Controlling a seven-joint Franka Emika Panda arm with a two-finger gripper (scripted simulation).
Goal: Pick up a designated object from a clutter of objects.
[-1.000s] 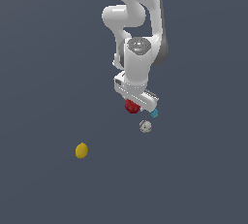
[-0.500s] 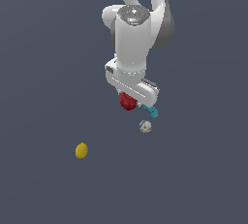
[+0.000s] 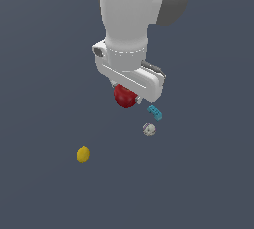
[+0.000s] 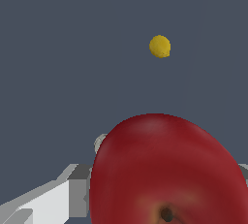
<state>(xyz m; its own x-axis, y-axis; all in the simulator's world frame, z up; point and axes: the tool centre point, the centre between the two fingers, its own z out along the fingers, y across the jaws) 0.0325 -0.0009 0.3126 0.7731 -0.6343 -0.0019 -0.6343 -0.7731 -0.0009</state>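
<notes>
The dark-red apple (image 3: 124, 96) sits between the fingers of my gripper (image 3: 126, 93), which is shut on it and holds it above the floor. In the wrist view the apple (image 4: 164, 169) fills the lower part of the picture, stem dimple showing, with a grey finger (image 4: 72, 194) against one side. The rest of the clutter lies below: a cyan toothed block (image 3: 154, 112), a grey-white speckled ball (image 3: 149, 129) and a yellow lemon-like oval (image 3: 83, 153). The oval also shows in the wrist view (image 4: 160, 46).
The dark grey floor (image 3: 44, 74) runs flat all around. The white arm (image 3: 129, 20) hangs over the apple and the gripper's fingertips show on either side of it in the exterior view. A grey bit of the ball (image 4: 100, 142) peeks from behind the apple.
The arm has risen with the apple in the gripper, so both appear larger and higher. The block, ball and yellow oval have stayed in place.
</notes>
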